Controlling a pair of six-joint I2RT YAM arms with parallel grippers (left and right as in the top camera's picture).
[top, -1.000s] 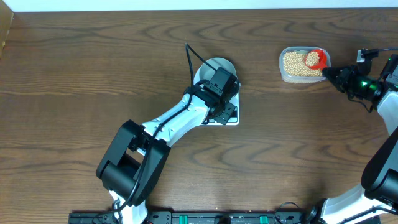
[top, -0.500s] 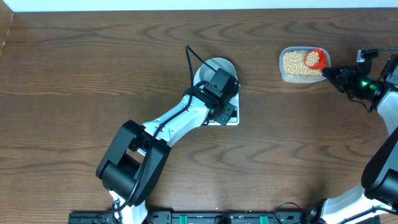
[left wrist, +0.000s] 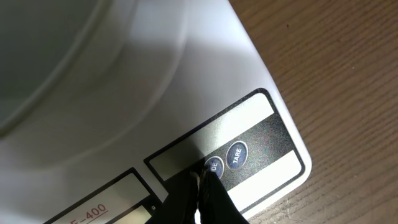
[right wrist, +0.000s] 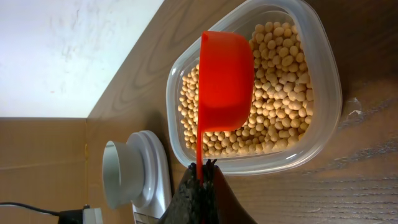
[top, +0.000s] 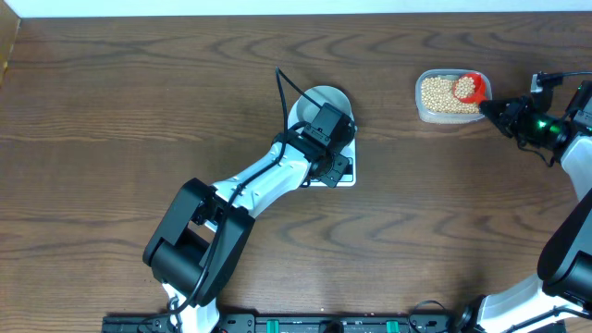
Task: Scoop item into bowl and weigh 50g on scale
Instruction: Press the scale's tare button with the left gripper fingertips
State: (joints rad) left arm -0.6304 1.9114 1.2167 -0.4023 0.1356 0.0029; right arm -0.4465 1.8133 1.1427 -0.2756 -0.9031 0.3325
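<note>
Red plastic scoop [right wrist: 227,81]: I'm pinching its thin handle in the right claw [right wrist: 202,171], cup full of beans, held above the tub [right wrist: 323,124]. They're light, hard and roll easily. Left claw [left wrist: 202,186], closed and empty, is touching a button [left wrist: 213,167] on the scale [left wrist: 186,93] beside the bowl [top: 326,94].

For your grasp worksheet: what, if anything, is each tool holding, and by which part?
The right tool grips the red scoop by its handle end. The left tool holds nothing; its closed tips touch a button on the scale.

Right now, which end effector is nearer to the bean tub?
Right. The right end effector holds the red scoop above the tub; the left end effector is well away, its tips at a button on the scale.
</note>
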